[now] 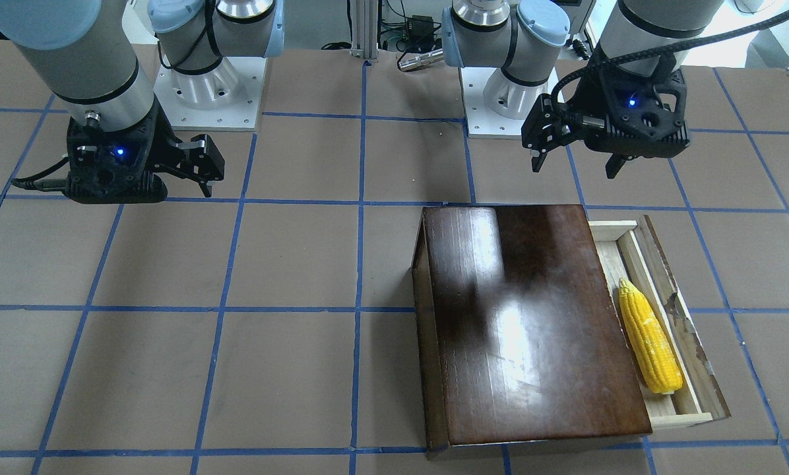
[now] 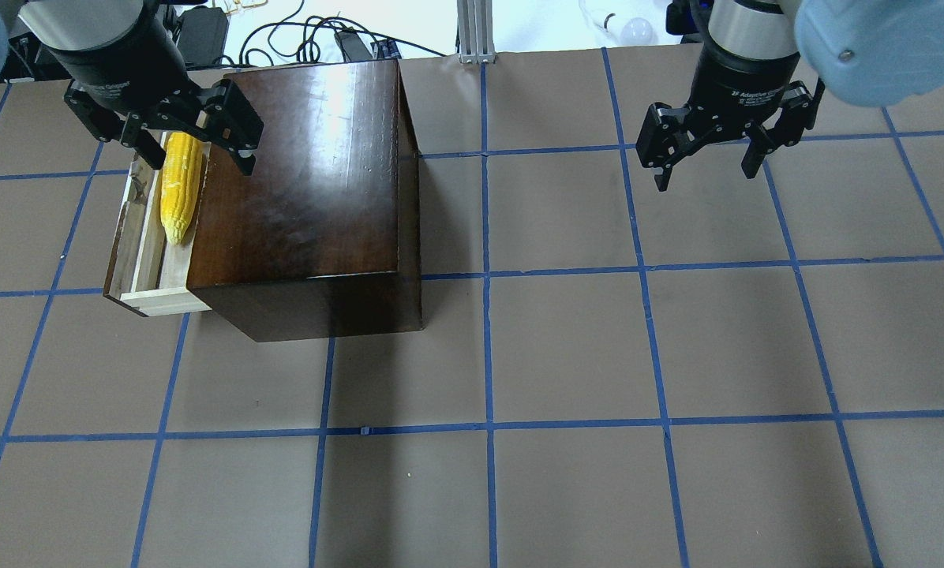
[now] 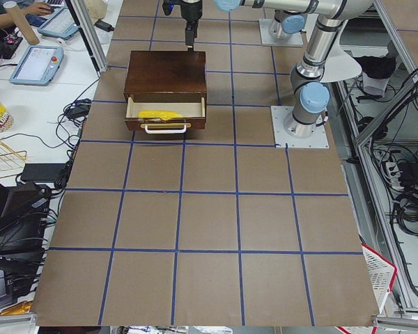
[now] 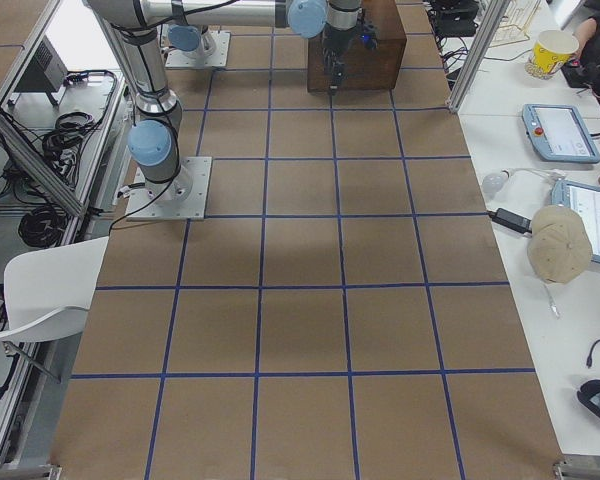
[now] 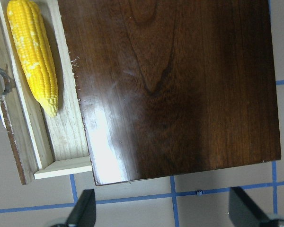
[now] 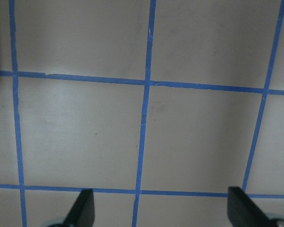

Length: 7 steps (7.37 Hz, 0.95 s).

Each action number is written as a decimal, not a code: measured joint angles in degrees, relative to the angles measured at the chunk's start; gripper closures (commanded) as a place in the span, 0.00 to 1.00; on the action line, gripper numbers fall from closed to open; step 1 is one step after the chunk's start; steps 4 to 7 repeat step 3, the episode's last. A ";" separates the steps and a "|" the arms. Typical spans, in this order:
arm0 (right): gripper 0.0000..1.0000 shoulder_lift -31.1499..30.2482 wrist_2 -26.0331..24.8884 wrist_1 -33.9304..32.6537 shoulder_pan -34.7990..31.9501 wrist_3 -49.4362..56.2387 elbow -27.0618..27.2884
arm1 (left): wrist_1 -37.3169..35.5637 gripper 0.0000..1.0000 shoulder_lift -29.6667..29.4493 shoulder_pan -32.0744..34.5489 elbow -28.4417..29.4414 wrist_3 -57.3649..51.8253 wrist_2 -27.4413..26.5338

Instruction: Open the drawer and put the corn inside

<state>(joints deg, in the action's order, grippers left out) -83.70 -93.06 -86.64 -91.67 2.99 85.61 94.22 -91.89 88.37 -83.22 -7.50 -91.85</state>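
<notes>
**Surface** (image 2: 567, 347): a brown sheet covering is shown, ruled into squares by blue tape lines (image 2: 488, 276). The arms are bolted to it on white base plates (image 1: 243, 112).

**Room:** benches are seen along the operators' side w/ pendants (image 4: 558, 132), a paper cup (image 4: 553, 52) and cables. A white chair (image 4: 50, 290) is placed off the surface on the robot's side.

**Box** (image 2: 306, 181): glossy, dark brown, set on the robot's left half of the surface. The drawer (image 2: 164, 302) is drawn part-way out of the box's left side. A pale handle (image 3: 166, 128) is carried on its dark front panel.

**Corn** (image 2: 180, 189): laid lengthwise in the exposed pale tray, just beside the box edge. The pointed tip is turned toward the robot.

**Left end effector** (image 2: 201, 164): the fingers are spread wide and nothing is gripped. It is held raised by the box's robot-side edge, and neither box nor corn is touched. In the wrist view both fingertips (image 5: 83, 208) are seen far apart at the lower border, over the tape line just past the box.

**Right end effector** (image 2: 706, 180): likewise spread wide and empty. It is held over bare surface, well apart from the box. In its wrist view only the sheet and tape are seen btwn the fingertips (image 6: 83, 208).
</notes>
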 measured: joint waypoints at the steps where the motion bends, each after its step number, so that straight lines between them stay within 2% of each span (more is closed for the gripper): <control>1: 0.00 0.00 0.04 0.01 0.00 0.00 0.00 | -0.54 0.00 -0.01 -0.02 0.05 0.09 0.04; 7: 0.00 -0.01 0.03 -0.01 0.00 0.00 0.00 | -0.89 0.00 0.03 -0.18 0.19 0.19 0.21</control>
